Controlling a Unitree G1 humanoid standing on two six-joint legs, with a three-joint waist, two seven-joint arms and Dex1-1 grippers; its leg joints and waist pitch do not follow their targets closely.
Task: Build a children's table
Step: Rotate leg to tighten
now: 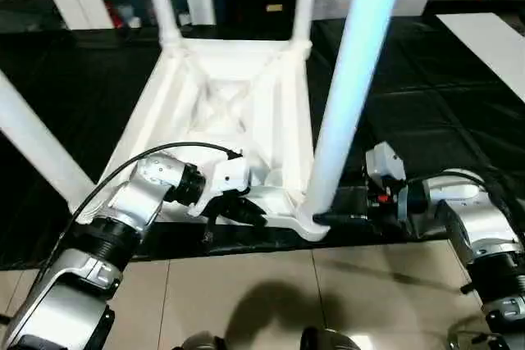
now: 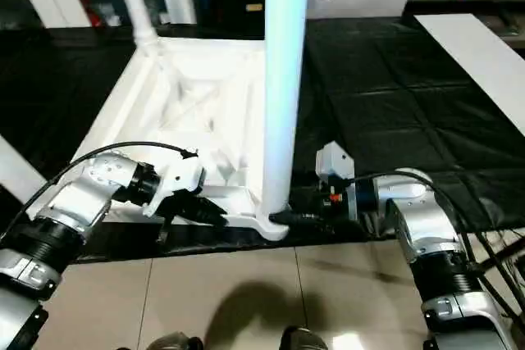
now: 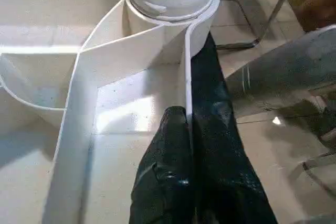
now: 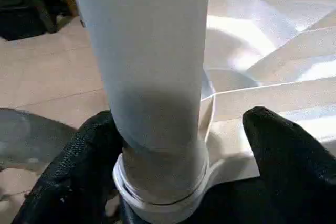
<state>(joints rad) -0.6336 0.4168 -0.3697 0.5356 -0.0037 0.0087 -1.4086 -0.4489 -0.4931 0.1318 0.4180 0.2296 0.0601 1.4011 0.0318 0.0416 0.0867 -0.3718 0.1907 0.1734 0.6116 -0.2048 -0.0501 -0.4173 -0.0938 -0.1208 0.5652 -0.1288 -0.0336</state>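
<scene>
Here the top (image 1: 246, 112) lies upside down on the black mat (image 1: 426, 112), ribs up, so the corner sockets face upward for the legs; two far legs (image 1: 164, 6) stand at twelve o'clock, another slants off at nine o'clock, and the near leg (image 1: 349, 96) rises from the socket at about five o'clock of the top.

The left gripper (image 1: 246, 212) comes in low from seven o'clock, its forearm slanting up from the near edge and its wrist turned level; the fingers (image 3: 178, 182) are pressed together on the near side wall (image 3: 186, 87) of the top, one each side of it, which I judge is meant to steady the top while the leg is worked.

The right gripper (image 4: 178, 182) reaches in level from three o'clock, the forearm bent back toward the near edge; its fingers (image 4: 79, 171) stand spread on either side of the leg just above the collar (image 4: 163, 195), the one seeming to touch, the other standing apart, so this is a loose bracket rather than a pinch; probably it is placed there to grasp or twist the leg home.
</scene>
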